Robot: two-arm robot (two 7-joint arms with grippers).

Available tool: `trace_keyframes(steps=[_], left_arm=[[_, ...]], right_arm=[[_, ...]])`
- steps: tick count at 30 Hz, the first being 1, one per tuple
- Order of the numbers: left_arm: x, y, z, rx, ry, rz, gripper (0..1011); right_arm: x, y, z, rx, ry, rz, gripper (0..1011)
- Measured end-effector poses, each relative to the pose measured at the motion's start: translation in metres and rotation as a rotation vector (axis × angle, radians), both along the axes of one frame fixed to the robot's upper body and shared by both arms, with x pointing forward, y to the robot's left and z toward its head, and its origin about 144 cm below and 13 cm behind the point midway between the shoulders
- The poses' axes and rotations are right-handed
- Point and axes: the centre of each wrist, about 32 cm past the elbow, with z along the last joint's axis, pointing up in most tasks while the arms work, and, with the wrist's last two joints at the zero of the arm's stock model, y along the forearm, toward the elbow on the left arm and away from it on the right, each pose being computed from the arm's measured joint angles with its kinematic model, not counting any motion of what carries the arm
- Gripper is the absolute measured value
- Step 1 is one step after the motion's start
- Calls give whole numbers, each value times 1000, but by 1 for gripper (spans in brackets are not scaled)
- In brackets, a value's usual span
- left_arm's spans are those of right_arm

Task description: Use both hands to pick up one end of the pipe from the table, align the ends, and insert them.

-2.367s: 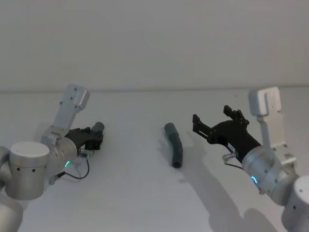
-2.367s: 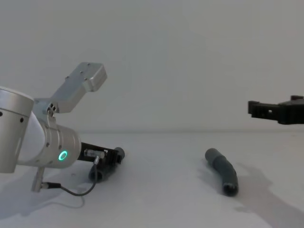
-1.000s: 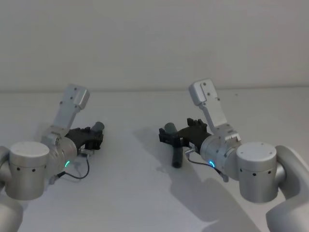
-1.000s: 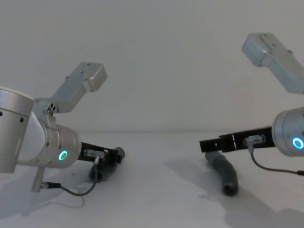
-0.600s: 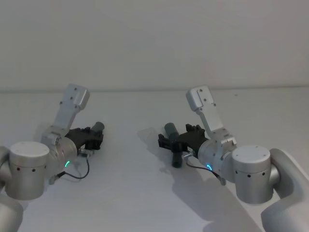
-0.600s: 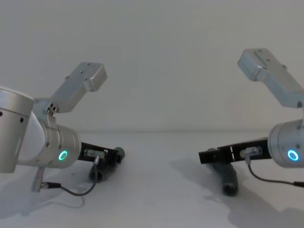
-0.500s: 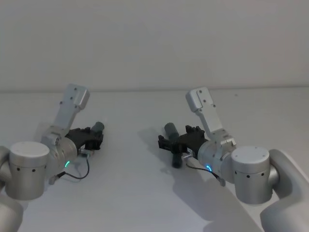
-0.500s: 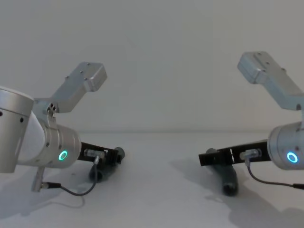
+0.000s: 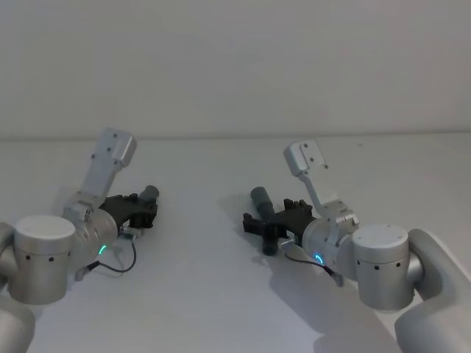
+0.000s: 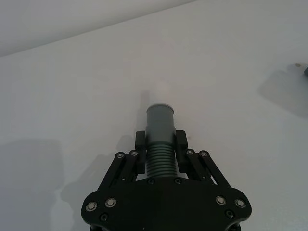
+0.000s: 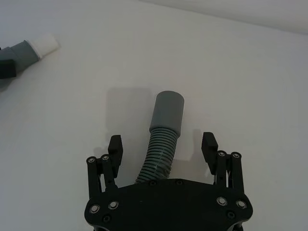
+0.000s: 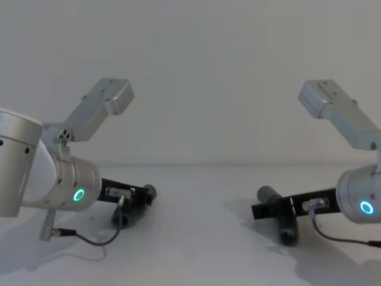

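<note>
White table [image 9: 206,294] holds a job barely begun: the left gripper [image 10: 160,144] is clamped on one pipe piece [image 10: 160,120], low at the left. The right gripper [image 11: 162,144] straddles the other piece [image 11: 166,115] lying mid-table, jaws wide and gripping nothing. Lifting, aligning and inserting remain. The right wrist view makes plain the held piece's pale tip [image 11: 45,44], which the head view leaves unclear.

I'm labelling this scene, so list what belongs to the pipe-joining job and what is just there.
Job: left gripper, shut on the white-tipped pipe piece; right gripper, open around the other pipe piece; table.
Not the job: grey wall; cable on the left arm.
</note>
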Motion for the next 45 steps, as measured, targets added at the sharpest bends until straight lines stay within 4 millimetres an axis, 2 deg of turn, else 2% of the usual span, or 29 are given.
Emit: trace_keyframes(steps=[6, 11, 31, 45], left_arm=[[0, 0, 0, 0, 0, 0, 325], [0, 0, 0, 0, 0, 0, 325], [0, 0, 0, 0, 0, 0, 323], [1, 0, 2, -7, -3, -6, 323]], right_arm=[[1, -1, -2, 2, 7, 1, 996], [2, -2, -2, 4, 9, 2, 903], [3, -3, -4, 7, 13, 4, 286], [3, -4, -4, 6, 14, 4, 256]])
